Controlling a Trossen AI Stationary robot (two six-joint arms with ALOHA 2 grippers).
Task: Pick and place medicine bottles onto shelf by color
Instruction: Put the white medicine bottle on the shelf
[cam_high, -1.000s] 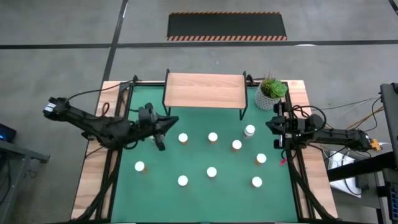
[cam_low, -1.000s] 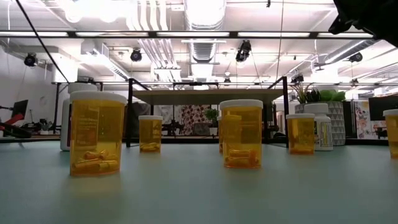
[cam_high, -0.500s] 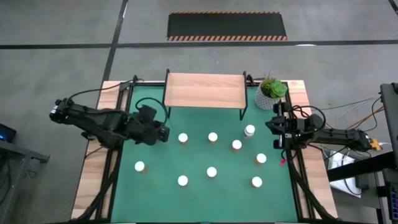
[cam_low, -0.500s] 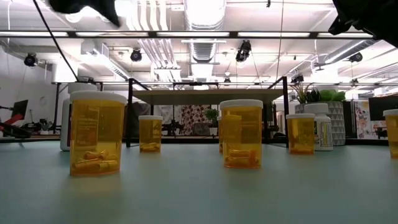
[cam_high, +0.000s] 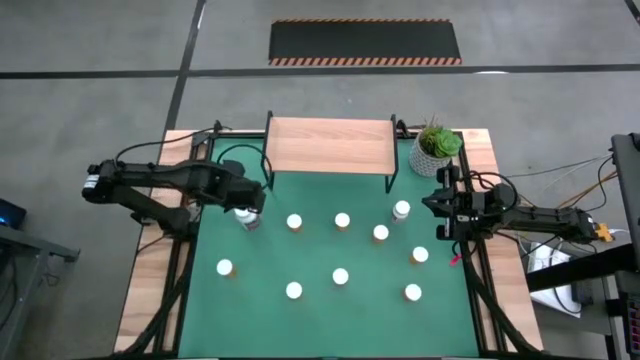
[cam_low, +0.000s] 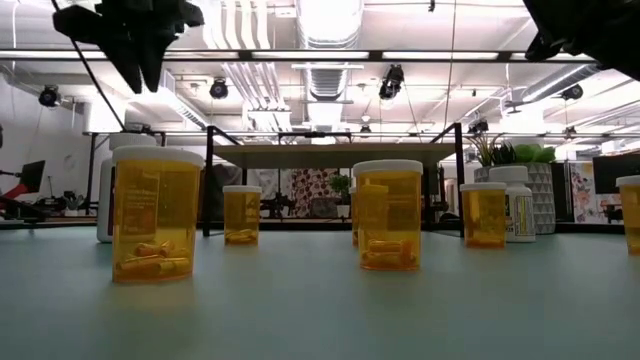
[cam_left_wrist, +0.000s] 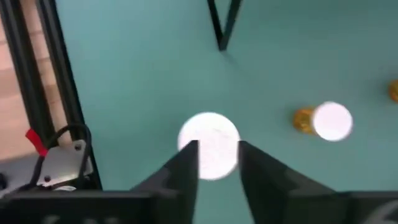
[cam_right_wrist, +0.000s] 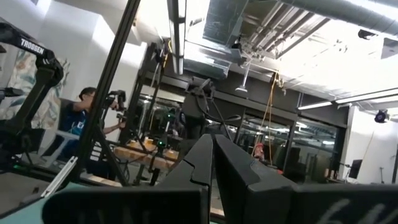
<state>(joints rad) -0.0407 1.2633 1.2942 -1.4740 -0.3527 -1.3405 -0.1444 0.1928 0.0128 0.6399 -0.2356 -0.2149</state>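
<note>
Starting out: your shelf (cam_high: 328, 142) holds nothing, every medicine bottle (cam_high: 341, 277) sits on the mat. Left gripper (cam_left_wrist: 216, 163), fingers parted, hangs above the large white-capped bottle (cam_left_wrist: 209, 144); right gripper (cam_high: 437, 207) clenched, parked.

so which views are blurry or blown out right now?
Left wrist view: soft throughout, the white cap between the left gripper fingers glares featureless. Low view: ceiling lights blown out, near orange bottle sharp. High view: evenly lit.

left hand (cam_high: 247, 212) over bottle (cam_high: 247, 220), shelf (cam_high: 328, 144)
</note>
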